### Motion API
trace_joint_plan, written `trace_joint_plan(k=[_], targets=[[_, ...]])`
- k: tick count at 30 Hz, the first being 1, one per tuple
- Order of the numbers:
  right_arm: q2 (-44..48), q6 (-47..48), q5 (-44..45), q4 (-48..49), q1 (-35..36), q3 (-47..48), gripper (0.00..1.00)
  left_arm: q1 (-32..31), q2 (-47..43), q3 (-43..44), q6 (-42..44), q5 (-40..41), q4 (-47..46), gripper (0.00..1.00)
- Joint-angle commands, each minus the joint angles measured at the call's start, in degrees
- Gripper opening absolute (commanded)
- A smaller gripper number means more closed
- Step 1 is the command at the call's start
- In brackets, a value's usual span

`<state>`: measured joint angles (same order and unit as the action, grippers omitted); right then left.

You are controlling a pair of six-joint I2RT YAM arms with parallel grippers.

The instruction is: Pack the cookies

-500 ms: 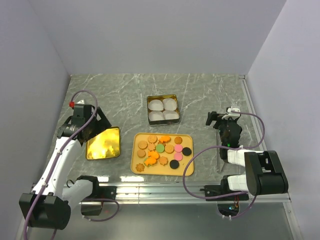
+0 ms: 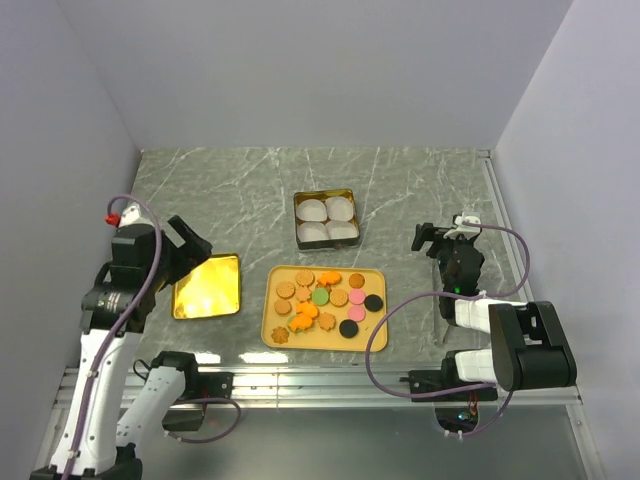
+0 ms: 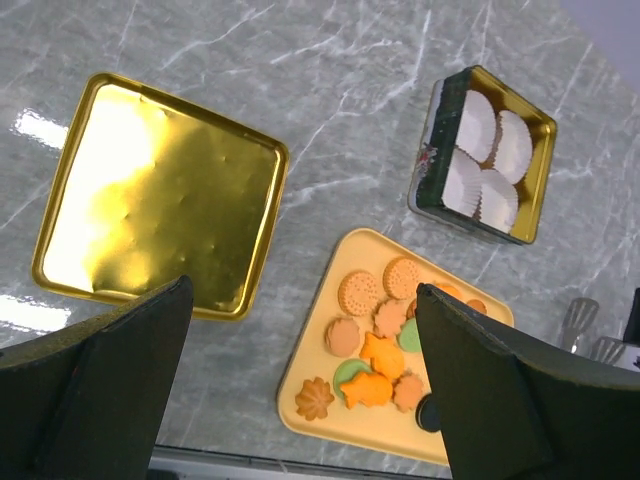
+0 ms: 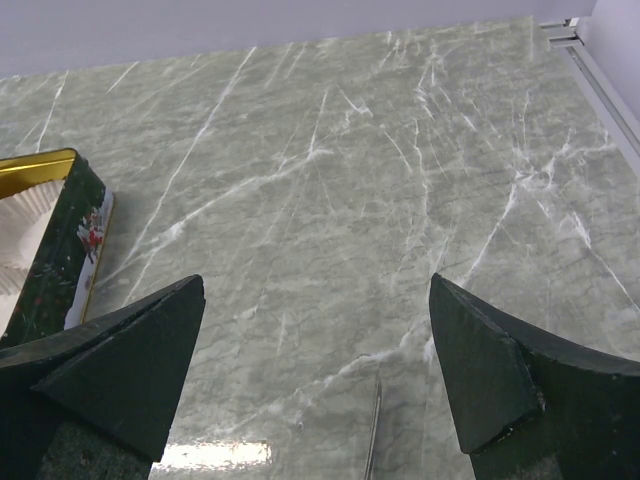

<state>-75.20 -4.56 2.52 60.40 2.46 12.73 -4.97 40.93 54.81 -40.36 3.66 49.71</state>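
Near the middle of the marble table (image 2: pixel 430 180), on a flat yellow tray (image 2: pixel 365 325): the cookies (image 2: pixel 326 300), round and flower-shaped, in brown, orange, pink, green and black, loose, some orange ones lying partly on top of others. Just behind the tray and apart from it, a square tin (image 2: pixel 328 244) lined with four white paper cups (image 2: pixel 313 210), all seemingly empty. To the tray's left, a gold lid (image 2: pixel 207 286), inside up and bare. Left gripper (image 2: pixel 190 252) up off the table by the lid's left edge, fingers spread wide with nothing between them, looking down on lid, tray and tin together. Right gripper (image 2: pixel 440 232) over bare marble well to the right of the tin, fingers likewise wide apart and empty, with only the tin's corner at the left of its wrist view. Beside the right arm, a thin metal tool (image 2: pixel 438 318), kind unclear. Judged as the very start: no cookie taken, no cup filled, neither arm over the tray. Next move, most likely: swing one arm over the tray, choose a cookie with free space round it, come straight down with fingers straddling it, close gently on its edges, lift, and carry it to a cup. Calls for a low, square approach, since thin, flat and closely set; risk of nudging neighbours or crumbling under a hard squeeze.
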Motion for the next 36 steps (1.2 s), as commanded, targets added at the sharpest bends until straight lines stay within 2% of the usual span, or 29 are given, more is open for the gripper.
trace_joint_plan(k=[1, 5, 7, 8, 11, 13, 15, 16, 17, 18, 21, 24, 25, 26, 27, 29, 31, 36], targets=[[0.8, 0.4, 1.6, 2.8, -0.2, -0.1, 1.0, -0.1, -0.5, 5.5, 1.7, -1.2, 6.2, 0.99], [0.8, 0.0, 2.7, 1.2, -0.2, 0.6, 1.0, -0.1, -1.4, 10.5, 6.0, 2.7, 14.0, 0.99], [3.8, -1.1, 7.4, -1.7, -0.1, 2.6, 1.0, -0.1, -4.8, 10.0, 5.4, 4.9, 14.4, 0.99], [5.8, -1.2, 8.2, -11.9, -0.1, 4.5, 1.0, -0.1, -6.3, 8.6, 5.8, 3.8, 12.9, 0.99], [14.8, -1.9, 8.5, -33.7, -0.1, 13.6, 1.0, -0.1, -9.2, 7.6, 5.8, 3.9, 12.7, 0.99], [20.7, -1.8, 7.6, -40.9, -0.2, 18.5, 1.0, -0.1, -9.2, 8.1, 6.3, 3.4, 13.1, 0.99], [25.5, -8.5, 12.9, -52.4, -0.1, 21.8, 1.0, -0.2, -9.7, 7.9, 6.5, 2.9, 12.8, 1.0], [26.6, -12.1, 14.4, -58.1, -0.6, 26.7, 1.0, -0.2, -10.1, 7.8, 6.2, 3.1, 12.7, 0.99], [27.4, -12.1, 13.0, -66.3, -0.7, 28.8, 1.0, -0.2, -10.4, 7.1, 5.9, 3.4, 12.5, 0.99], [27.6, -13.3, 12.9, -70.4, -0.6, 31.0, 1.0, -0.2, -10.9, 6.7, 5.3, 3.7, 12.2, 0.99], [25.4, -15.9, 13.6, -85.2, -0.7, 38.9, 1.0, -0.2, -11.7, 5.2, 4.1, 2.9, 12.1, 0.99], [20.3, -22.1, 20.2, -103.3, -0.8, 47.7, 1.0, -0.2, -11.0, 3.0, 4.2, 0.9, 11.9, 0.99], [18.4, -22.6, 19.4, -107.6, -1.2, 52.2, 1.0, -0.2, -11.0, 2.4, 4.2, -0.2, 11.5, 0.99], [16.2, -23.3, 18.5, -115.9, -1.4, 54.3, 1.0, -0.2, -11.1, 1.5, 4.1, -0.5, 11.2, 0.99], [11.3, -24.2, 16.0, -119.9, -1.7, 56.1, 1.0, -0.2, -11.3, 1.0, 4.0, -0.8, 11.0, 0.99], [7.2, -26.2, 12.9, -127.9, -1.8, 58.5, 1.0, -0.2, -12.1, 0.7, 3.6, -1.2, 11.2, 0.99], [4.6, -26.4, 6.0, -129.4, -1.8, 55.9, 1.0, -0.2, -12.0, 1.0, 3.4, -1.3, 11.5, 0.99], [2.4, -26.6, 0.9, -130.1, -2.2, 48.6, 1.0, -0.4, -12.1, 2.2, 3.9, -2.1, 11.5, 0.99]])
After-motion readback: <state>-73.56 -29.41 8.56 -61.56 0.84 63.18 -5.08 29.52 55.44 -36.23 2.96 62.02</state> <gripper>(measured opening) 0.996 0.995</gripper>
